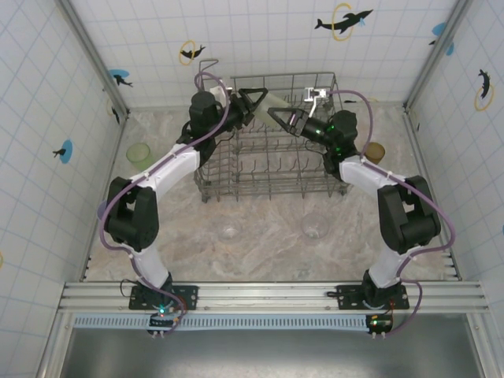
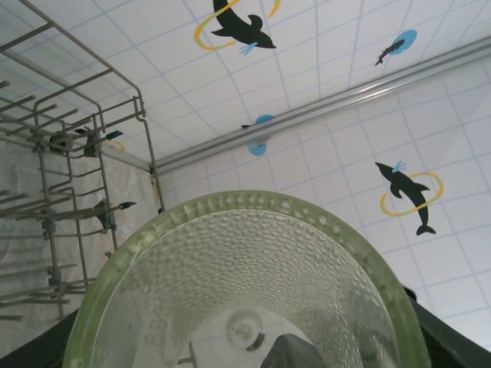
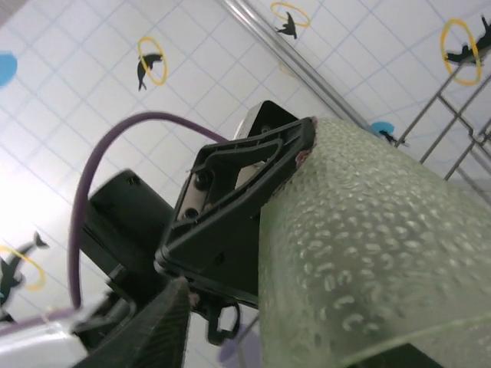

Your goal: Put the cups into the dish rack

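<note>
Pale green dimpled plastic cup (image 2: 253,284), translucent and thick-rimmed, looms low in the left wrist view, seated between that arm's fingers. From above it hangs in the upper middle of the frame over the grey wire dish rack (image 1: 268,187), roughly level, its long axis running from left gripper (image 1: 258,102) to right gripper (image 1: 280,116). Left clamps its wall (one black finger (image 3: 245,176) presses there). Right's jaws are opening but still touch it, so left looks best placed to lower it.
</note>
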